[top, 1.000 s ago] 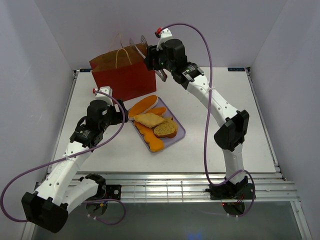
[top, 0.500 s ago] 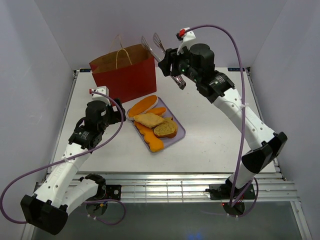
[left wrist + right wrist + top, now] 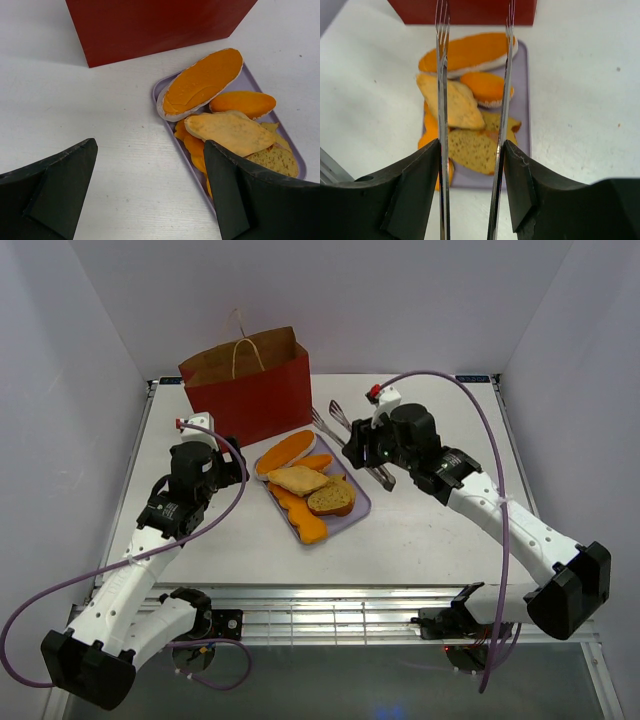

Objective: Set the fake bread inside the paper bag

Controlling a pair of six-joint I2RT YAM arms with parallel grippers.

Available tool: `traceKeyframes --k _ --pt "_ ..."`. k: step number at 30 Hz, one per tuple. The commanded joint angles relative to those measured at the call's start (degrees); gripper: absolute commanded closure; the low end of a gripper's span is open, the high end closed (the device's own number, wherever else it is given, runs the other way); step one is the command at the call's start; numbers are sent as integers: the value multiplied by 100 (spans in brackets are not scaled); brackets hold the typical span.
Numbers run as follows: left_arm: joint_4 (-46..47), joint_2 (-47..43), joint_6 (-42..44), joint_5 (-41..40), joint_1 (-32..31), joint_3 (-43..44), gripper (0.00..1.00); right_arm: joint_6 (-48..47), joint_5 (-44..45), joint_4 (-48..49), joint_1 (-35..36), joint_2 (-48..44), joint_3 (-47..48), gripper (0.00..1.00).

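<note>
Since a second ago the right arm has swung off the top of the red paper bag with tan loop handles [image 3: 250, 390] and come down to the right of the flat lavender tray [image 3: 361, 505], while the left arm has hardly stirred. That bag stands upright and open at the far-left corner of the white desk [image 3: 400, 540], close to the back edge, with pale walls shutting in the left, back and right sides. The tray lies just in front of the bag's right end, angled, and all the fake bread [image 3: 298, 479] I can see sits piled on it: a long orange loaf [image 3: 287, 450] nearest the bag, a tan toast slice on top, a brown-crusted slice [image 3: 331, 498] toward the near right. Right of the tray the desk runs bare to its edge, crossed only by the right arm. The right gripper [image 3: 362, 446] has its fingers [image 3: 412, 195] pressed against the outsides of the long metal tongs [image 3: 349, 436], whose two blades stand apart and point over the tray toward the bag. The left gripper [image 3: 234, 468] hangs over bare desk left of the tray, fingers [image 3: 60, 185] spread wide, holding and touching nothing.
</note>
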Motion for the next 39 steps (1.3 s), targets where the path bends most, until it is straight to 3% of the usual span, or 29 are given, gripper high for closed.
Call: traceKeyframes --k 1,9,23,39 --pt "-50 -177 -15 -118 -23 12 2 176 -66 546 -12 -444 -592 43" --pt "-85 -160 -15 -259 -23 21 2 169 -760 828 50 -568 -1490 45" --pt "-94 -212 2 -180 -23 56 2 633 -743 863 94 -840 -2430 45" --pt "-94 -178 -15 23 -23 47 2 897 -945 1294 147 -647 -2800 46"
